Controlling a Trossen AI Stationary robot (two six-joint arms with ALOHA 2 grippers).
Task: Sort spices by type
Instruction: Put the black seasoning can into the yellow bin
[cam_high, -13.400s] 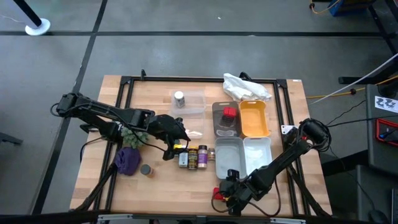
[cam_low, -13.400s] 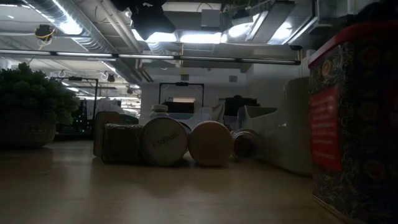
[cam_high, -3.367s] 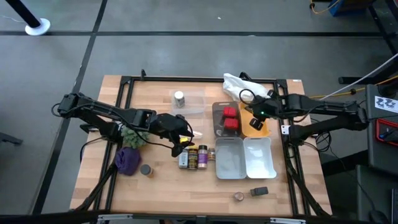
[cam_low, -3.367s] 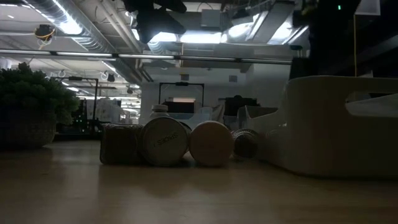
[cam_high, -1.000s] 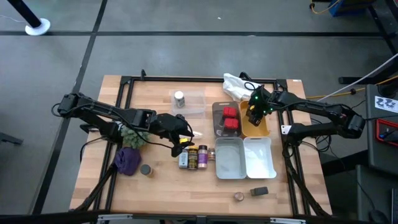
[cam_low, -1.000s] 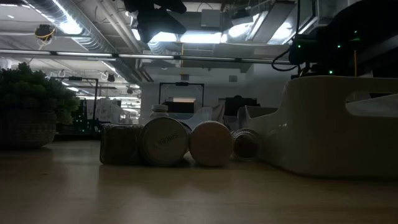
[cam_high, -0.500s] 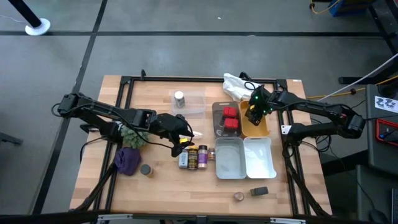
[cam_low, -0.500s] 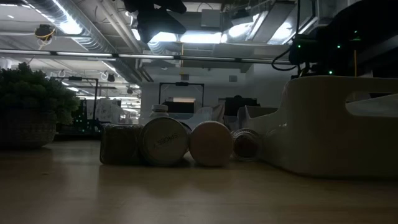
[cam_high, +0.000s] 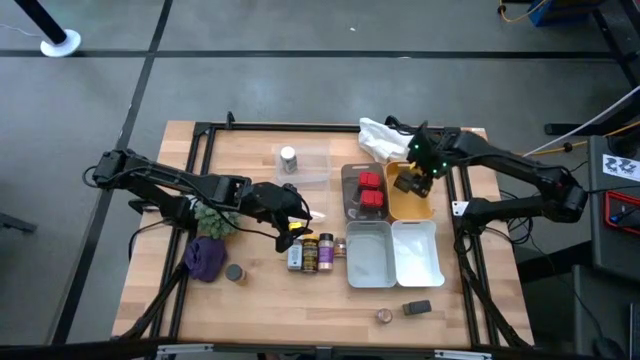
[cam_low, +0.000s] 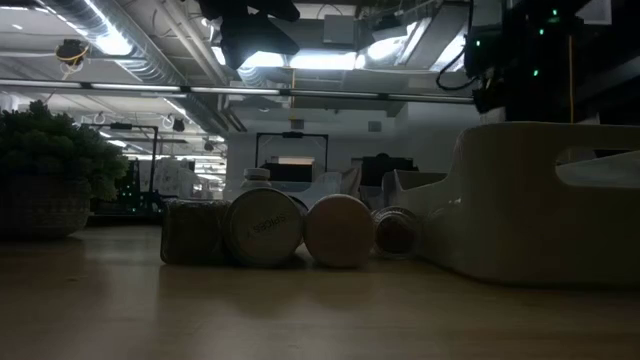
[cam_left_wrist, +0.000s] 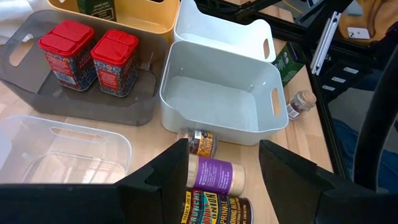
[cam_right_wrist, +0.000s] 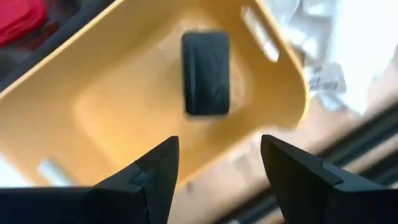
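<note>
"CRUNCH" on a lying spice jar (cam_left_wrist: 213, 208)

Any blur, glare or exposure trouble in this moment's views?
Right wrist view: motion-blurred; the dark tin in the yellow bin is smeared. Low view: dim and backlit by ceiling lights, with the jars in shadow. Left wrist view: sharp; red tins readable. High view: evenly lit.

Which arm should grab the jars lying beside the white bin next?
Probably left: the left gripper hangs open right over the jars, its fingers framing them. The right gripper is across the table above the yellow bin.
</note>
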